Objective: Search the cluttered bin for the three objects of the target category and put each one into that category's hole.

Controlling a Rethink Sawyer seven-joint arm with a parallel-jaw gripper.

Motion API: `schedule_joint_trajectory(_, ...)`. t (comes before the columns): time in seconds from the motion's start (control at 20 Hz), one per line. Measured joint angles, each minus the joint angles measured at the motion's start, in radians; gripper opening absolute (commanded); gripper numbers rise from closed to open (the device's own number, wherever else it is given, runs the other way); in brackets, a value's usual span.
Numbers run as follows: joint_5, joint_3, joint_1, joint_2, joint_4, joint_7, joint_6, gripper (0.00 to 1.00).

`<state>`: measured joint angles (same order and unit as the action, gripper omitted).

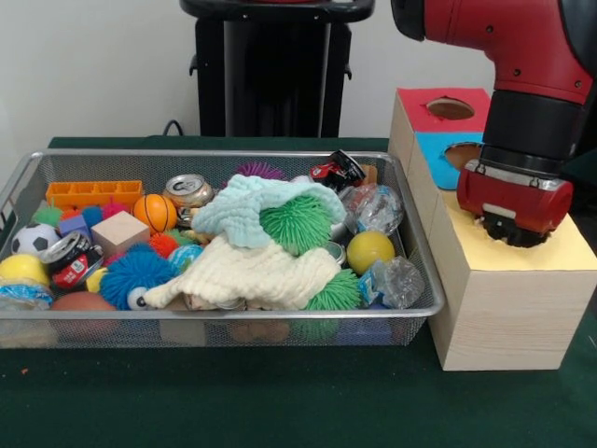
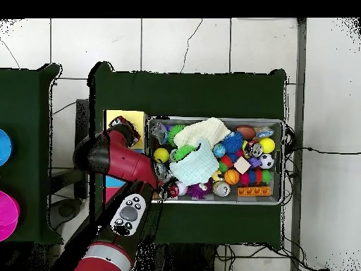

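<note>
The silver wire mesh bin [image 1: 224, 157] sits on the green table, full of toys and cans; it also shows in the overhead view [image 2: 285, 162]. No spotted white cloth shows in either view. The yellow-topped wooden box [image 1: 560, 254] stands just right of the bin. My gripper [image 1: 511, 238] is down in the yellow top's hole, which the red wrist hides. In the overhead view my gripper [image 2: 121, 134] is at the yellow top [image 2: 137, 118]. What it holds, if anything, is hidden.
A cream waffle towel [image 1: 252, 271] and a mint-green towel [image 1: 247, 210] lie over the middle of the bin, among balls, spiky toys, cans and blocks. Behind the yellow box are the blue-topped box [image 1: 429, 149] and red-topped box [image 1: 420, 112].
</note>
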<state>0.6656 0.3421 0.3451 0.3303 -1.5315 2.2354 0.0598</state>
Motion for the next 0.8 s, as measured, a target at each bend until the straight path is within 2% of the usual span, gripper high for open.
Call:
schedule_joint_trajectory(0.25,0.0,0.002,0.006,0.003,-0.007,0.0,0.002,0.0)
schedule_joint_trajectory(0.5,0.0,0.014,0.02,0.023,-0.029,0.0,0.054,0.0)
schedule_joint_trajectory(0.8,-0.024,0.037,0.024,0.083,-0.046,0.0,0.195,0.0)
